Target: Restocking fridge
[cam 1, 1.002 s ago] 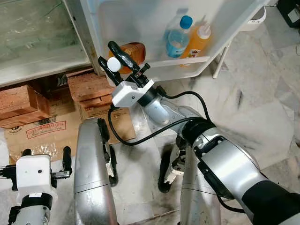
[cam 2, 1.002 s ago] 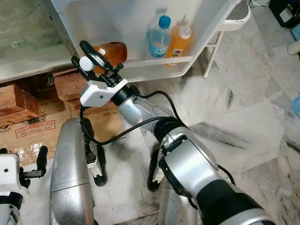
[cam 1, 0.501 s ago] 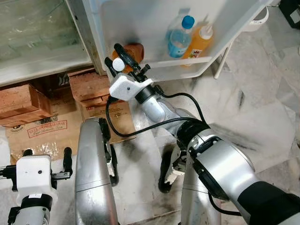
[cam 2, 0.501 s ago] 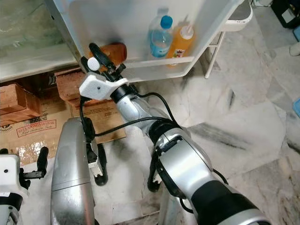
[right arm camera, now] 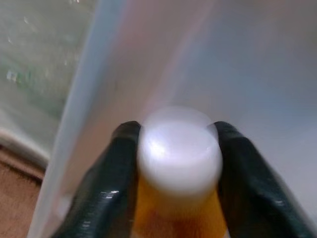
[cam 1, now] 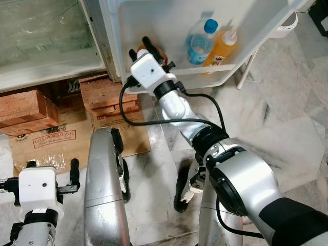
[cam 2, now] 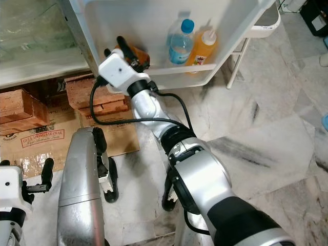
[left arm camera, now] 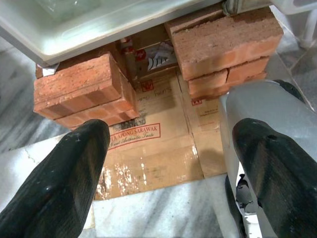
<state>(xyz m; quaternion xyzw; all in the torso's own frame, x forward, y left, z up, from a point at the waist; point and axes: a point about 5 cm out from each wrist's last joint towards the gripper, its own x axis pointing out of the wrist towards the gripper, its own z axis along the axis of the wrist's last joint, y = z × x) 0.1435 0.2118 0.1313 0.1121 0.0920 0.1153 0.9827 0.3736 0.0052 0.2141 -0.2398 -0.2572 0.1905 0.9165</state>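
Note:
My right gripper (cam 1: 139, 47) is shut on an orange bottle (cam 2: 139, 55) with a white cap (right arm camera: 178, 148), its fingers (right arm camera: 119, 168) clamping just below the cap. It holds the bottle inside the left end of the white fridge door shelf (cam 1: 205, 69), close to the door's wall. A clear water bottle with a blue cap (cam 1: 200, 41) and an orange squeeze bottle (cam 1: 224, 46) stand at the shelf's right end. My left gripper (cam 1: 51, 169) hangs open low at the left, above cardboard (left arm camera: 148, 148) and bricks (left arm camera: 84, 89).
The open fridge's glass shelf (cam 1: 46, 31) is at upper left. The fridge rests on stacked red bricks (cam 1: 105, 95) with flattened cardboard (cam 1: 51, 141) on the marble floor. My silver legs (cam 1: 105, 189) stand below. A white stool (cam 1: 284, 23) stands behind the door.
My right arm has reached down and forward, carrying the orange bottle from in front of the door shelf into its left end. The left arm has stayed put.

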